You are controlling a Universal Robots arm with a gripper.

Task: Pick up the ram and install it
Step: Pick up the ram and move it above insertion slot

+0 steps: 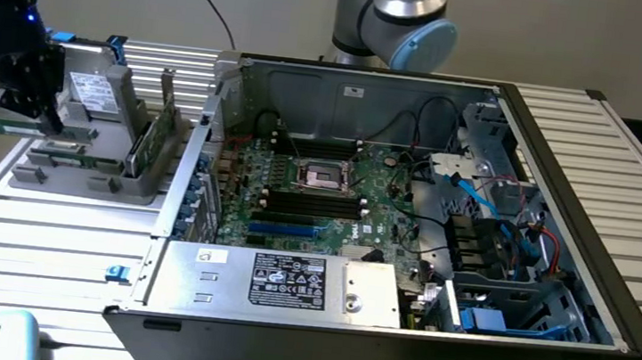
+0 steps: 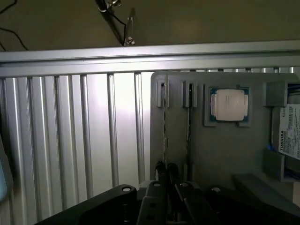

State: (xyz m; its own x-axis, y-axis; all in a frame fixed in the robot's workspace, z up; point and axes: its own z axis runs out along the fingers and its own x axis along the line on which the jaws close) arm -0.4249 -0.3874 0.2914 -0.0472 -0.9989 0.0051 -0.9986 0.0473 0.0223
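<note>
1. ram: we see a thin green stick, level, gripped in the hand, which sits above the end of the gray holder nearest the counter edge at the exterior view's left.
2. Hand state: the jaws are drawn in narrow and clamped on the ram. One end of the stick pokes out past the hand toward that same counter edge.
3. We cannot tell whether the ram is fully clear of the holder's slot or just above it.
4. The holder rests on the counter, near the far corner at the exterior view's left and beside the computer case.
5. Standing in the holder we note a wider green card, upright, and a hard drive behind it. A processor chip lies flat in a square pocket.
6. The case lies open-side up in the middle of the counter, with the motherboard exposed.
7. On the board, the black slots sit just below the socket and the blue slots nearer the power supply.
8. The ram is well apart from the black slots, out over the holder side.
</note>
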